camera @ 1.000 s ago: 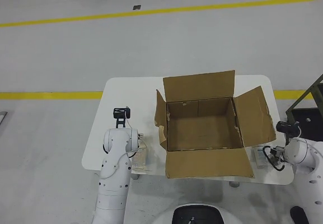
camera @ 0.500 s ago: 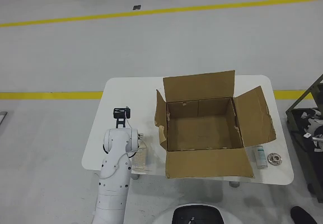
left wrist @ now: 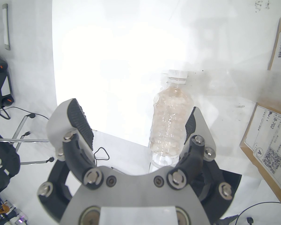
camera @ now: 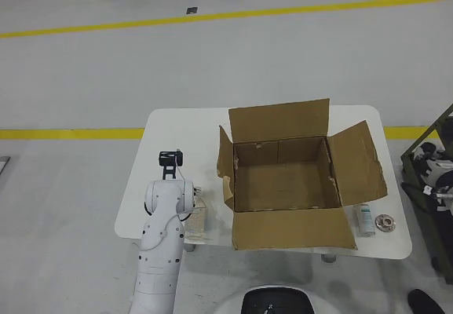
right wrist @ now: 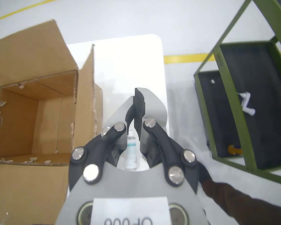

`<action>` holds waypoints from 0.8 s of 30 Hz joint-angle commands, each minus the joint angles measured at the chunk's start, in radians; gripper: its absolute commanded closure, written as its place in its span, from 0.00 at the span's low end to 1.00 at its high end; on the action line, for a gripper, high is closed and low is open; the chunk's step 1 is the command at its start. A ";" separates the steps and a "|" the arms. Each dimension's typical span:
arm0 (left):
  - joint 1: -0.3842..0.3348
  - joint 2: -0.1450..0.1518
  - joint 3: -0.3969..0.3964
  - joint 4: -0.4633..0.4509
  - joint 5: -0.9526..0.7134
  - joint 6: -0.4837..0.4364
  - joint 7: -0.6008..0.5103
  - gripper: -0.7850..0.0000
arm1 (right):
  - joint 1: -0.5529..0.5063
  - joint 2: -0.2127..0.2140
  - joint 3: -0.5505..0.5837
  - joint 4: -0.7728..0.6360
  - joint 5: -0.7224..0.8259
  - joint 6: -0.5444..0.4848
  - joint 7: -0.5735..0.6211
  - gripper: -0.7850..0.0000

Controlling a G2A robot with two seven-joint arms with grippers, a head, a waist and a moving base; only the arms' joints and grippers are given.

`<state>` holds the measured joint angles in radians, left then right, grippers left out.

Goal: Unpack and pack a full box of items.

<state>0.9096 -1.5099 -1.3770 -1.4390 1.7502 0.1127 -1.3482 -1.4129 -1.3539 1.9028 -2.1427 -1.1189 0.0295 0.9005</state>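
Right arm's backed off the table's (camera: pixel 179 133) lower-right corner since a second ago. The right gripper (right wrist: pixel 137 99) now hangs at the top view's right edge by the green cart (right wrist: pixel 231 108), fingers pressed together on nothing. Lower left, the left gripper (left wrist: pixel 134 105) sits spread wide over a clear bottle (left wrist: pixel 171 120) lying on the table. Lower right, a small bottle (camera: pixel 364 220) and a round disc (camera: pixel 384 223) lie side by side. The open box (camera: pixel 281 122) sits mid-frame, flaps out.

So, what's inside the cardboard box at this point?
Inside the cardboard box, only bare floor shows, no items; the strip below its near wall is hidden in the top view.
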 commanded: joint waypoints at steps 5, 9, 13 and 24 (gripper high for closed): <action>0.000 0.000 0.000 0.000 0.000 0.000 0.000 0.00 | -0.028 -0.001 -0.003 0.012 0.119 -0.117 -0.295 1.00; 0.000 0.000 0.000 0.000 0.000 0.000 0.000 0.00 | -0.032 0.005 -0.009 0.051 0.060 -0.198 -0.424 1.00; 0.000 0.000 0.000 0.000 0.000 0.000 0.000 0.00 | -0.026 0.008 -0.019 0.077 0.030 -0.216 -0.467 1.00; 0.000 0.000 0.000 0.000 0.000 0.000 0.000 0.00 | -0.033 0.008 -0.023 0.087 0.034 -0.200 -0.478 1.00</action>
<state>0.9096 -1.5099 -1.3770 -1.4390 1.7502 0.1127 -1.3482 -1.4430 -1.3462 1.8817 -2.0595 -1.0841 -0.1788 0.4281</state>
